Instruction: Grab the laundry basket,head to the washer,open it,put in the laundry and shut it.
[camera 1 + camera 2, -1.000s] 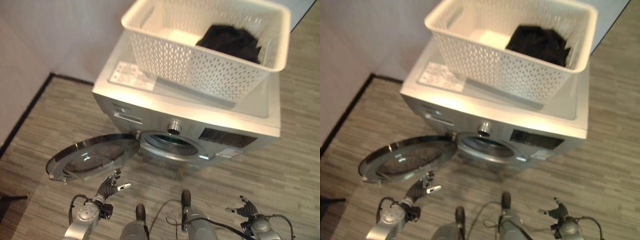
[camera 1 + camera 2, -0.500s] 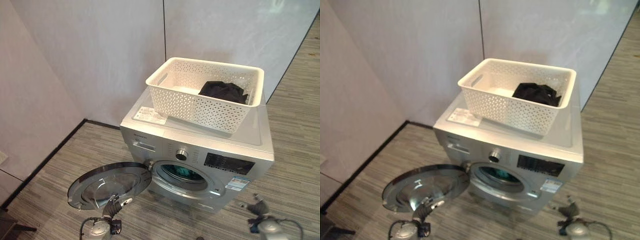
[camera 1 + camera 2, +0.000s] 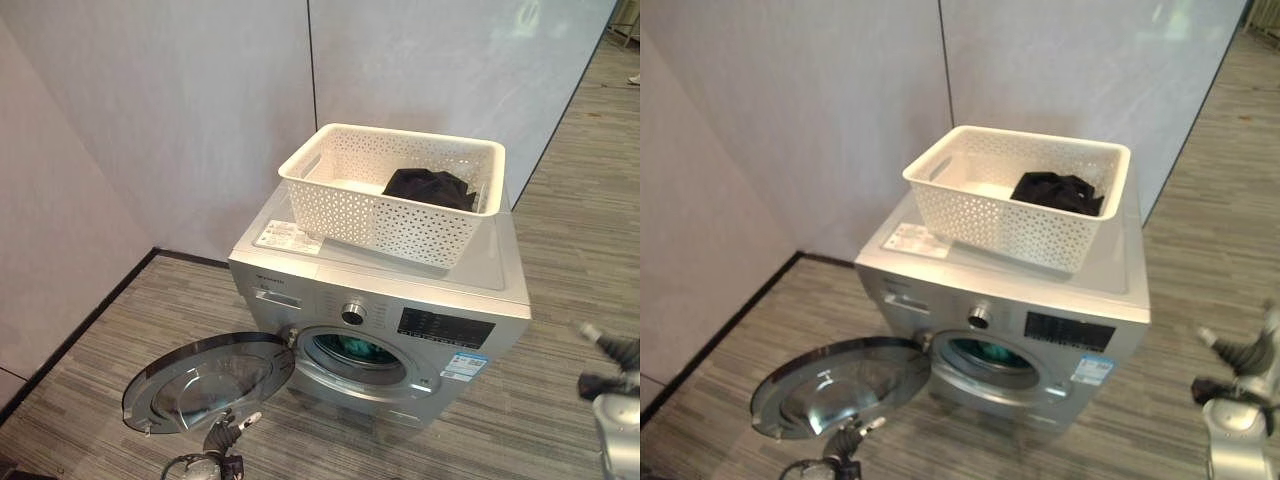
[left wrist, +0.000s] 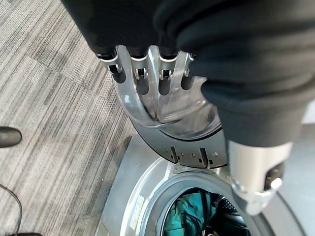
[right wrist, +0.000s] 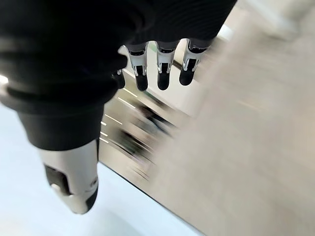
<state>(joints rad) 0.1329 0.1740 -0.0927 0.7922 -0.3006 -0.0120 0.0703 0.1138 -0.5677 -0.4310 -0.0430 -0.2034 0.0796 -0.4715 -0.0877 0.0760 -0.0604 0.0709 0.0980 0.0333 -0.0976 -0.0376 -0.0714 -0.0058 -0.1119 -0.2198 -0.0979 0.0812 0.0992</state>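
Since the half-second before, the right robot hand (image 3: 612, 352) had risen from low by the floor to about the height of the washer's front, off to the right of the machine; the whole scene had slid a little in the head views, so the camera itself had moved, and the washer (image 3: 380, 300), basket and door kept their places relative to each other. White laundry basket (image 3: 395, 190) stood on top of the washer, with dark laundry (image 3: 430, 186) bunched at its right end. Round door (image 3: 205, 378) hung fully open, swung out to the washer's left and low over the striped grey floor (image 3: 90, 350). Inside the drum (image 4: 194, 216) some teal cloth showed, with something dark beside it. Left robot hand (image 4: 147, 73) hung low just in front of the open door, fingers (image 4: 141, 78) straight and loose, holding nothing, near the door's rim but I could not tell if touching. Right robot hand's fingers (image 5: 162, 73) were likewise straight and empty, thumb apart.
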